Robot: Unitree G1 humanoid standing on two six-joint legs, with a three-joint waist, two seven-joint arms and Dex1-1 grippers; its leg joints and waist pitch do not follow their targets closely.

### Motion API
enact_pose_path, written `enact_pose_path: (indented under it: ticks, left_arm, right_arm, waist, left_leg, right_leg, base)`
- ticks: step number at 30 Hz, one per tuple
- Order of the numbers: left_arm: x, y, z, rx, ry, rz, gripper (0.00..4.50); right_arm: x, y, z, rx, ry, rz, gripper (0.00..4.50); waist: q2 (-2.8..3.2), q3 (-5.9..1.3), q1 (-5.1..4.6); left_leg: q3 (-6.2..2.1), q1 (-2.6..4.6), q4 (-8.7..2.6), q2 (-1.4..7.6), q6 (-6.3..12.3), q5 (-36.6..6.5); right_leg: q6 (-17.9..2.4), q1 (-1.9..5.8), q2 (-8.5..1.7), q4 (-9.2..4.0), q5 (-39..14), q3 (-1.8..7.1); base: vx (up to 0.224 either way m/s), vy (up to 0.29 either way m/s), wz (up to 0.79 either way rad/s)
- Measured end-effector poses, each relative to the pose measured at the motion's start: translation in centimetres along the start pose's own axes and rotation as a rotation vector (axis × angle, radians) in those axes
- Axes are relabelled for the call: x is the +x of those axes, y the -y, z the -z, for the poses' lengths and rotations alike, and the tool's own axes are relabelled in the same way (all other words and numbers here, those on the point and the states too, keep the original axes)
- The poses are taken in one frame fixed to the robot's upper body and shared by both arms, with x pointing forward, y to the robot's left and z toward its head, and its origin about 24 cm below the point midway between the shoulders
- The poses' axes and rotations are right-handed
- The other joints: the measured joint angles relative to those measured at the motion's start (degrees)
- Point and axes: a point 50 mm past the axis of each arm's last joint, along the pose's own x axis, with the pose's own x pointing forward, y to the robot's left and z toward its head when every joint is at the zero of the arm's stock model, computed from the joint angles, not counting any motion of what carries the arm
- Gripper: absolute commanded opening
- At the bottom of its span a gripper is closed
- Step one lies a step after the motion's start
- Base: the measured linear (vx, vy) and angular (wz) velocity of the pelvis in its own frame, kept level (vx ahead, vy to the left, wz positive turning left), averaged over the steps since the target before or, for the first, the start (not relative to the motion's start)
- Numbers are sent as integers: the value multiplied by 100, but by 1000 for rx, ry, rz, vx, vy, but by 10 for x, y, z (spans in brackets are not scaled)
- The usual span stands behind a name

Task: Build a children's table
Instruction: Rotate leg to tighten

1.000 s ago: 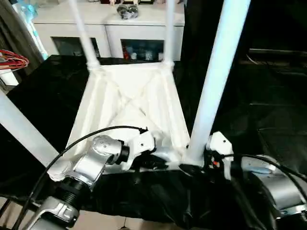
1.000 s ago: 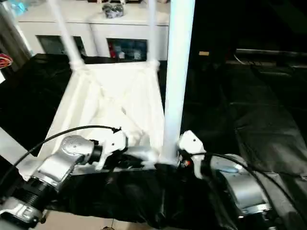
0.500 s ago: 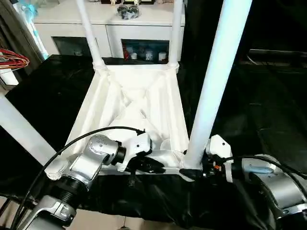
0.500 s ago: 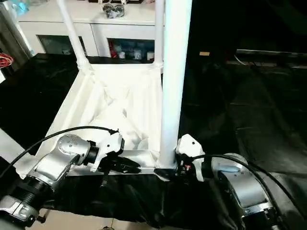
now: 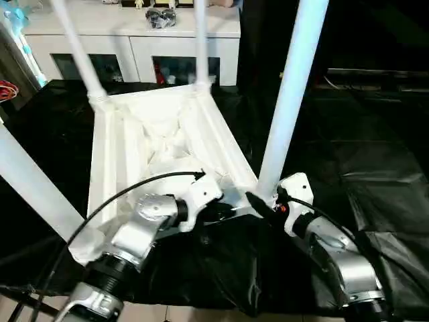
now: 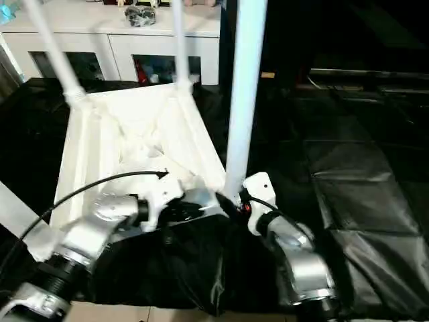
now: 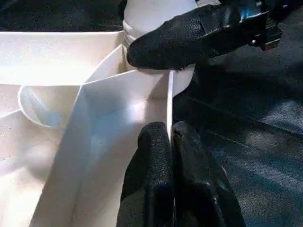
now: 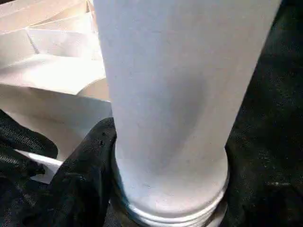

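Table (image 5: 167,144), inverted: left gripper (image 7: 169,137) pinches near rim, right gripper (image 5: 263,202) clasps near-corner leg (image 5: 288,107); twisting risks cross-threading the leg.

The table (image 5: 161,144) lies upside down on the cloth (image 5: 375,168), legs up, with the cabinet (image 5: 134,47) behind it, the left gripper (image 7: 170,137) on its near rim and the right gripper (image 5: 263,203) around the near right leg (image 5: 288,100) (at its socket).
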Motion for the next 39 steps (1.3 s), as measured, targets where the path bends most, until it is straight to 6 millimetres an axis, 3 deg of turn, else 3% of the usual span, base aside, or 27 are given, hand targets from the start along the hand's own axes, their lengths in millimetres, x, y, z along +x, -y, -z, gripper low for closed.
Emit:
enact_pose_path:
  ticks: [6,10,16,17,25,34,39]
  left_arm:
    - [3,3,-2,15,4,33,0]
    - [2,6,-3,33,6,102,0]
    - [-9,5,2,53,-8,233,0]
    - [-11,5,3,49,-10,259,0]
    - [-16,2,5,58,-21,351,0]
    - [-18,1,6,65,-17,369,0]
    - [-9,-5,5,56,-8,212,0]
  right_arm:
    - [-8,8,-1,-64,-25,-82,363]
    - [-17,13,-3,-126,-52,-196,363]
    - [-34,17,-5,-183,-118,-413,363]
    - [-38,17,-4,-189,-129,-452,338]
    - [-46,18,-5,-219,-175,-576,285]
    - [-46,14,-4,-213,-170,-611,271]
    - [-30,16,0,-156,-104,-372,270]
  waist:
    - [18,-7,57]
    - [33,-5,166]
    - [41,0,169]
    - [41,0,175]
    - [41,1,229]
    - [40,1,284]
    - [23,5,199]
  left_leg:
    - [1,-7,-4,-1,1,-1]
    - [0,-10,-10,1,1,0]
    - [0,-13,-6,2,2,0]
    - [0,-14,-5,2,3,-1]
    - [0,-14,13,5,3,0]
    - [0,-12,14,7,4,0]
    - [0,3,11,7,0,1]
  right_leg:
    - [1,-2,0,-3,-1,-2]
    - [4,-4,0,-3,-3,-7]
    - [4,-5,0,-2,-3,-8]
    - [4,-4,0,-2,-3,-9]
    - [1,-1,0,7,-1,-11]
    - [1,-2,-1,12,-1,-12]
    - [-15,2,0,19,9,-8]
  base:
    - [0,0,0]
    - [0,0,0]
    - [0,0,0]
    - [0,0,0]
    - [0,0,0]
    - [0,0,0]
    - [0,0,0]
